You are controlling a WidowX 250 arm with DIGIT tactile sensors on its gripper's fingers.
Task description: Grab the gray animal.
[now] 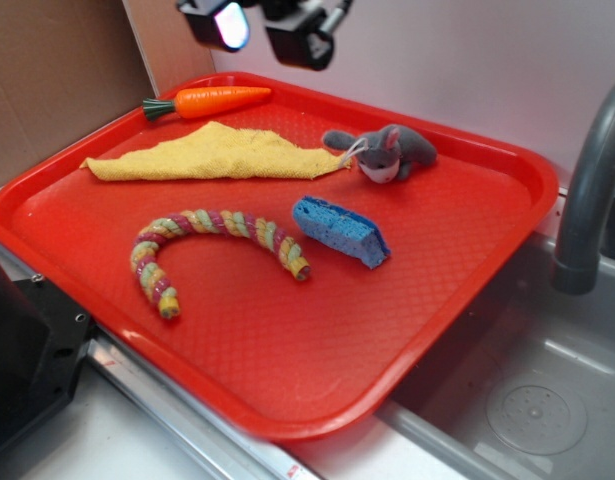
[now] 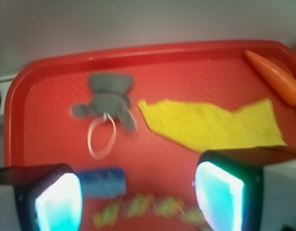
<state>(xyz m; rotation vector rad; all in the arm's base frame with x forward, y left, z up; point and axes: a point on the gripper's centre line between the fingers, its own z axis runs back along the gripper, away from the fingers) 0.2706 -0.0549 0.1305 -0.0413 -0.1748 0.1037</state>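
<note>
1. Bunny first: the gray animal (image 1: 387, 152) lies on its belly in the upper right of the exterior frame, on the red tray (image 1: 287, 360), its white loop trailing toward the yellow cloth (image 1: 212, 153).
2. The cloth's tip touches or nearly touches the toy, so I judge I should come down clear of that corner.
3. The blue sponge (image 1: 341, 231) sits just below, apart from it; the rope toy (image 1: 212, 245) curls lower left, the toy carrot (image 1: 212, 100) upper left.
4. My gripper (image 2: 138, 192) hangs high at the exterior frame's top edge, fingers spread wide, holding nothing.
</note>
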